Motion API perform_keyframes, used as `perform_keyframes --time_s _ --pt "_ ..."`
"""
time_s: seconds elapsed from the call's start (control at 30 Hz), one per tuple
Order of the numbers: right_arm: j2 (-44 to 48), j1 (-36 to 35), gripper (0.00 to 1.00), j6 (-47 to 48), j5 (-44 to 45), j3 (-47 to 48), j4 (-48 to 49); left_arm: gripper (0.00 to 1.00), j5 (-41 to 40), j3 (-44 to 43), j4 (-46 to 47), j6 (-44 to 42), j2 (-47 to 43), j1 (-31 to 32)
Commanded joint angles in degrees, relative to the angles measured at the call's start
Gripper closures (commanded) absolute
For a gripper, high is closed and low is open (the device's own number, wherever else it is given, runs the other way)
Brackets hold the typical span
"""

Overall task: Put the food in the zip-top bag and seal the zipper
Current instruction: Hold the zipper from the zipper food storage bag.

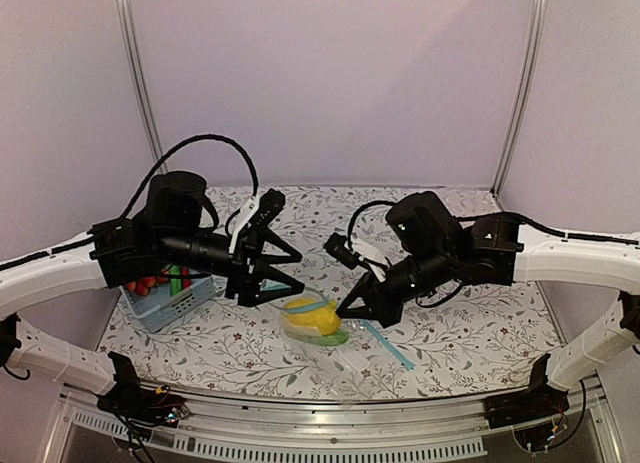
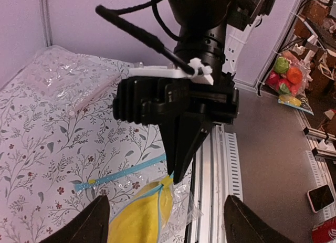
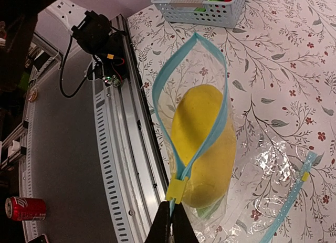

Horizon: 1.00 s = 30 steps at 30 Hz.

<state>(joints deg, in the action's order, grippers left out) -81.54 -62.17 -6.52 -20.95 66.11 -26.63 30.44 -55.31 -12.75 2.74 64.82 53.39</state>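
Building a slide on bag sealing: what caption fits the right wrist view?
The right gripper pinches the open zipper by its yellow slider, with the yellow food inside the zip-top bag.

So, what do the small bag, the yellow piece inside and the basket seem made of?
The zip-top bag: thin glossy clear plastic film; the tablecloth shows through. The yellow toy food: smooth matte, probably plastic or foam. The basket: rigid pale plastic, lattice walls.

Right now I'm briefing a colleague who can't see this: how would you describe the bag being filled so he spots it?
On the floral table, look right of the pale basket. The zip-top bag is the small clear pouch holding the yellow food, its light-blue zipper gaping in a loop pinched by the right pincer; the neighbouring bag's blue strip lies straight and flat.
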Motion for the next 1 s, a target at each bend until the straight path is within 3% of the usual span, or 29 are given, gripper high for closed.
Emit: perform_keyframes --time_s 0.0,0.6,0.97 --pt "2.32 0.21 1.0 0.69 -6.78 2.39 -2.0 0.27 4.37 -2.41 2.17 -4.53 3.25 1.97" --pt "3.49 0.22 1.0 0.43 -7.96 2.52 -1.27 0.54 10.64 -0.67 8.8 -2.92 11.37 4.33" --pt "4.15 0.21 1.0 0.11 -8.11 2.43 -0.72 0.61 10.75 0.24 8.15 -2.96 12.97 4.27"
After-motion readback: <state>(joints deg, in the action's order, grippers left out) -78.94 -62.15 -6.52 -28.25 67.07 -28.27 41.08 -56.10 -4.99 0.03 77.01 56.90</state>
